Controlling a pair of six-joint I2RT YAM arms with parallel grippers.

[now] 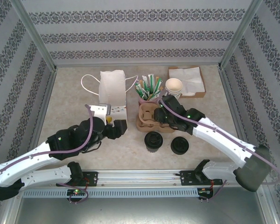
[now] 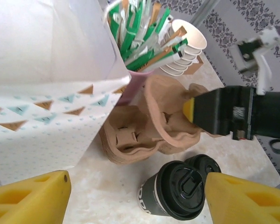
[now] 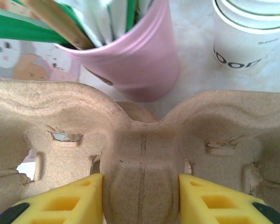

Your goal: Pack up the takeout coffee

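The takeout coffee [image 1: 153, 141] is a dark-sleeved cup with a round black lid, standing on the table just in front of the brown pulp cup carriers [image 1: 148, 119]. In the left wrist view the coffee [image 2: 177, 192] sits low between my wide-apart yellow fingers. My left gripper [image 1: 117, 127] is open, left of the carriers and next to the white paper bag [image 1: 112, 88]. My right gripper [image 3: 140, 189] is shut on the middle post of the top carrier [image 3: 140, 140], which tilts up off the stack [image 2: 170, 112].
A loose black lid [image 1: 180, 145] lies right of the coffee. Behind the carriers stand a pink cup of sticks and packets [image 1: 148, 91] and a stack of lidless cream cups [image 1: 174, 87]. A napkin tray [image 1: 189, 79] is at the back right.
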